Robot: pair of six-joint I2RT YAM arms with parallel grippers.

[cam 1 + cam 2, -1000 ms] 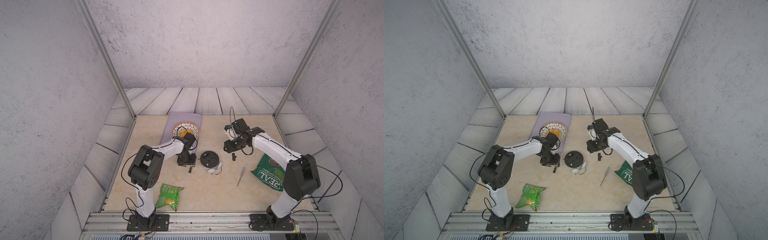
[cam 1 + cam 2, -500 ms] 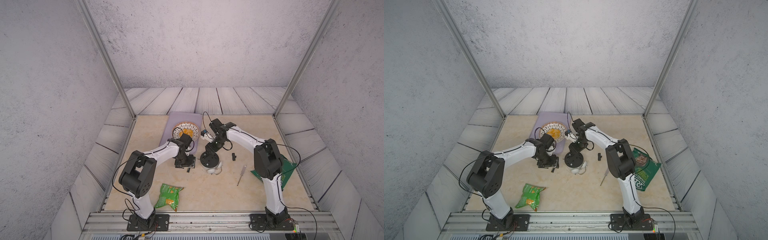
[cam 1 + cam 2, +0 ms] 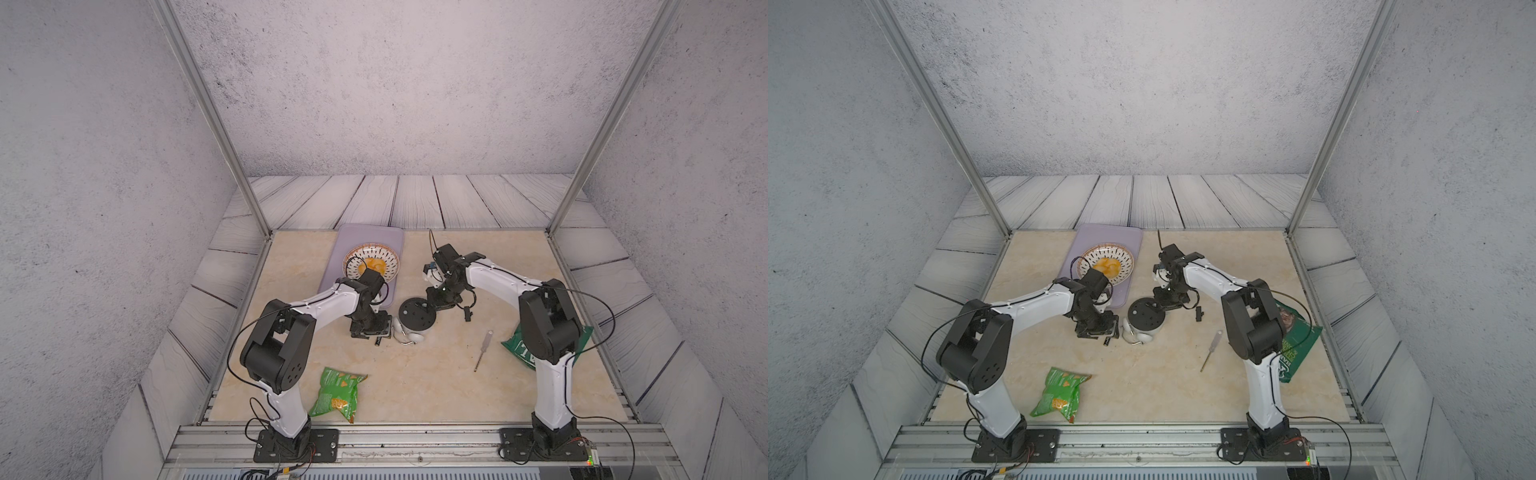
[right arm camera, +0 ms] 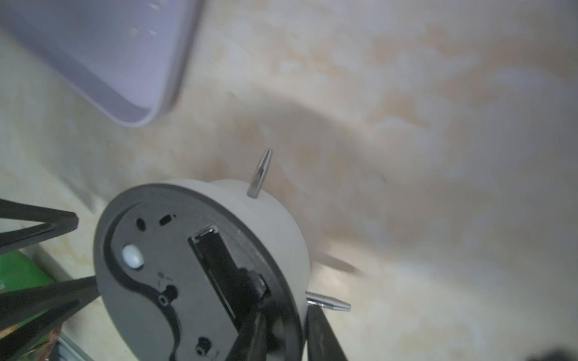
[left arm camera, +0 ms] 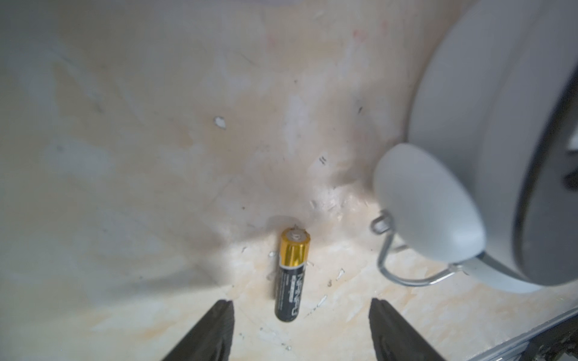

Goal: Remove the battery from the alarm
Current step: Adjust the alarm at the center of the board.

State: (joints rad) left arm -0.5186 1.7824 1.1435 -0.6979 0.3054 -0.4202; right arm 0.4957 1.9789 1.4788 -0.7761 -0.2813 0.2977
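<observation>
Near edge of the bench: a green snack bag (image 3: 337, 392) lies flat, left of centre. Further in, towards the right edge, a screwdriver (image 3: 483, 350) lies on the surface. A dark green bag (image 3: 517, 348) lies beside it, partly hidden behind the right arm.

Mid-bench: the battery (image 5: 292, 275) is out of the alarm (image 3: 417, 314). It lies on its side on the bare surface (gold end pointing away from the gripper), near the alarm's bell and wire handle and touching neither. The left gripper (image 5: 301, 308) hangs low over it with its fingers (image 5: 219, 325) spread wide and released. The battery's black end lies between the tips, in contact with neither.

The alarm lies face down with its black back up, and its battery slot (image 4: 219, 268) stands open. The right gripper (image 4: 286, 312) is at the far-right rim of that back, by a metal foot (image 4: 328, 304), with one finger on each side of the rim. Whether they clench the rim cannot be told. A small black part (image 3: 468, 312) lies just right of the alarm.

Towards the far edge: a lilac tray (image 3: 370, 235) carries a patterned bowl (image 3: 353, 255) holding something yellow.
</observation>
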